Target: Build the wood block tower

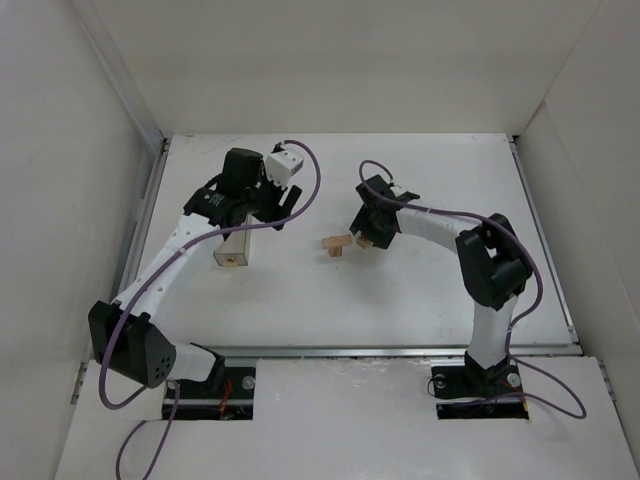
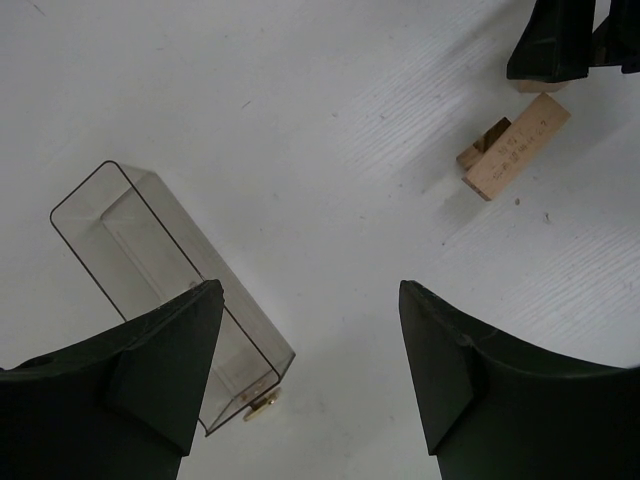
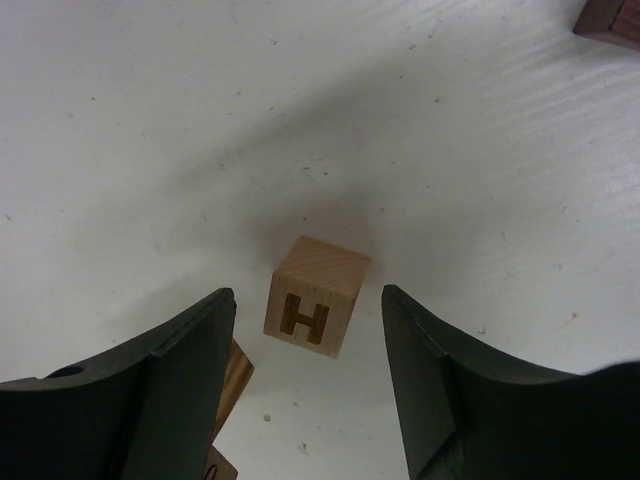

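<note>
Wood block tower [image 2: 515, 150] sitting low: one light-tan bar resting on top of a shorter, darker piece on the white counter. Lettered cube [image 3: 315, 295], marked H, standing on the counter just beside that bar.

Right gripper [image 3: 307, 293] hanging over the cube, jaws partly spread, one finger on each side of it. A sliver of counter is showing on both sides of the cube, so nothing is gripped. The grainy edge of another tan piece is poking out beside the finger on the cube's left in the wrist view.

Dark reddish-brown block [image 3: 610, 20] lying apart from the cube, cut off by the top right corner of that view.

Clear plastic box [image 2: 170, 280] lying flat, well to the left of the cube as seen from above.

Left gripper [image 2: 310, 295] hovering over the box's end, jaws standing wide and holding nothing. One finger is overlapping the box in the wrist view, with bare counter showing between the two fingers.
</note>
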Available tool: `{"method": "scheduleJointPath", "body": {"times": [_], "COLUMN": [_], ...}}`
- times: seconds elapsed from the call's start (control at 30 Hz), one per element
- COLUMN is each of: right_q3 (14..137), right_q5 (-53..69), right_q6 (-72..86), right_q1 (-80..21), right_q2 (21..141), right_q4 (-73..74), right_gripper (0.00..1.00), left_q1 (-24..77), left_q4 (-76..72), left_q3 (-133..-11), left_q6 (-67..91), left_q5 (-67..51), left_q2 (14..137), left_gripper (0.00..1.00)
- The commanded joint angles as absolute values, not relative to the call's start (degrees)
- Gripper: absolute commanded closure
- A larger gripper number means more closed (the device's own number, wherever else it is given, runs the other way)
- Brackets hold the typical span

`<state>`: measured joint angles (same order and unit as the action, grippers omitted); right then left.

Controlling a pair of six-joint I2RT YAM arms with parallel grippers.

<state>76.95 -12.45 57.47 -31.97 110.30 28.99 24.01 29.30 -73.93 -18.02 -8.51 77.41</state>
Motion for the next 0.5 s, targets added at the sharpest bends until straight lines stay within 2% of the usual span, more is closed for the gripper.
{"method": "scheduleJointPath", "body": {"times": [0.0,0.17,0.27,0.43,0.47], "right_q3": [76.55,76.03,75.50,74.88,74.88], "right_q5": [-12.13,-11.60,-11.60,-15.81,-16.78], "right_q6": [58.36,58.36,58.36,53.99,52.31], "right_q1": [-32.52,-32.52,-32.52,-32.52,-32.52], "right_q2": [108.90,109.51,109.51,106.27,105.30], "right_q4": [29.19,29.18,28.65,28.04,26.91], "right_gripper": [0.35,0.51,0.65,1.00,1.00], "left_q1": [24.08,24.08,24.08,24.08,24.08], "left_q4": [27.60,27.60,27.60,27.60,27.60], "left_q3": [-73.74,-73.74,-73.74,-73.74,-73.74], "left_q6": [-17.67,-17.67,-18.19,-18.72,-18.72], "left_q5": [-8.17,-8.17,-8.17,-7.65,-7.65], "left_q2": [75.59,75.59,75.59,75.59,75.59], "left_gripper": [0.32,0.32,0.32,0.32,0.32]}}
